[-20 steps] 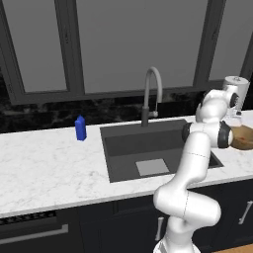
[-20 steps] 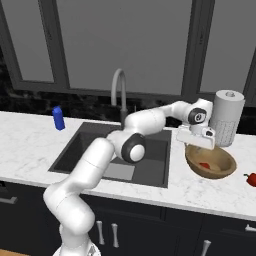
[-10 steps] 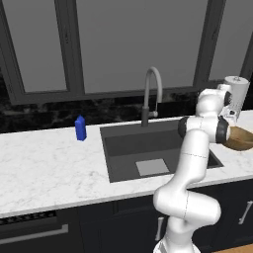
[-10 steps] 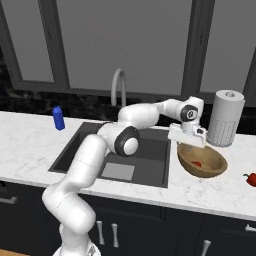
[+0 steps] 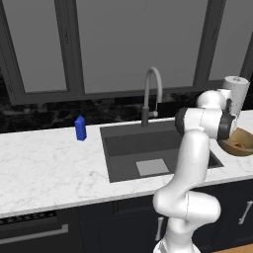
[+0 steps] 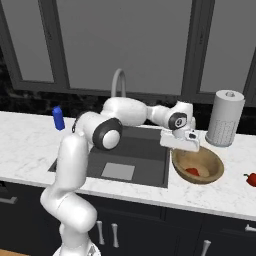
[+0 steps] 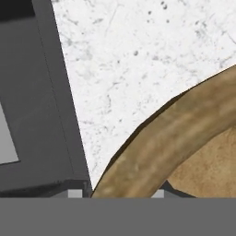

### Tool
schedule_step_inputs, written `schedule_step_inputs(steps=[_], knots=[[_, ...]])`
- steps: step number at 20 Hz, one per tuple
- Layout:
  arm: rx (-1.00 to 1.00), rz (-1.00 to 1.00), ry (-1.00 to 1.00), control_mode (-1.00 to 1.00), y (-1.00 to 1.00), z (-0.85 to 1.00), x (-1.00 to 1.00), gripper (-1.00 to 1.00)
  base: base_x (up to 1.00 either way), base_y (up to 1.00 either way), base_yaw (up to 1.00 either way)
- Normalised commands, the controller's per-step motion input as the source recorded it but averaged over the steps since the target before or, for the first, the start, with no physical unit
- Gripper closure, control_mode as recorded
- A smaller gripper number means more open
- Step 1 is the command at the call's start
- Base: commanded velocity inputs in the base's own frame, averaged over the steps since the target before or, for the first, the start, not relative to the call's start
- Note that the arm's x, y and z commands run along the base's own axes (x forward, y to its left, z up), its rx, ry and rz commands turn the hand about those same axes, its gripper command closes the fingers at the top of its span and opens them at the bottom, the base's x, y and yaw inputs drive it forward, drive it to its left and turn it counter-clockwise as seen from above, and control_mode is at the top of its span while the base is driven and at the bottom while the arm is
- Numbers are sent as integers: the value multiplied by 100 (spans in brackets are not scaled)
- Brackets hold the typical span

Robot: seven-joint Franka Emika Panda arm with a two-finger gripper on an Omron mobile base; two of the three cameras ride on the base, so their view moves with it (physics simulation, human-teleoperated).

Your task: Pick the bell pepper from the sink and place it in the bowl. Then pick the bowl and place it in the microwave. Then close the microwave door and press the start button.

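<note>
Two red items are showing at the right of the right base view: a pepper (image 6: pixel 193 171) lying inside the bowl (image 6: pixel 198 165), and another red vegetable (image 6: pixel 251 179) sitting on the counter (image 6: pixel 30 145) near the right edge. The bowl is resting at centre right of that view, just beside the right edge of the sink (image 6: pixel 118 154), with a white paper-towel roll (image 6: pixel 225 118) standing behind it, a little to the right.

The arm is reaching across the sink, and the pincer (image 6: pixel 181 141) is sitting at the bowl's far-left rim. In the hand view that tan rim (image 7: pixel 170 138) is curving from lower centre up to the right edge, with the fingertips (image 7: pixel 75 193) just peeking out at the bottom on either side of it; the sink's dark wall (image 7: pixel 41 106) is filling the left side and white marble the top. The jaws are standing about half apart astride the rim, but I cannot tell whether they are actually pressing on it.

In the left base view the bowl (image 5: pixel 239 143) is peeking out at the right edge behind the arm's wrist. A blue bottle (image 5: pixel 80 128) is standing at centre left, well apart from the sink (image 5: pixel 148 148), and the arched faucet (image 5: pixel 151 94) is rising behind the basin.
</note>
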Motion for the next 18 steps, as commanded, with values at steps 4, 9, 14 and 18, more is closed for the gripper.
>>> schedule_step_inputs(steps=[4, 9, 14, 18], knots=[[-20, 19, 0, -100, 8, 26, -34, 100, 0, 0, 0], [-11, 24, 3, -100, 0, 52, -30, 100, 0, 0, 0], [-11, 29, 12, -100, 0, 53, -18, 100, 0, 0, 0], [-11, 30, 18, -100, 0, 55, -8, 100, 0, 0, 0]])
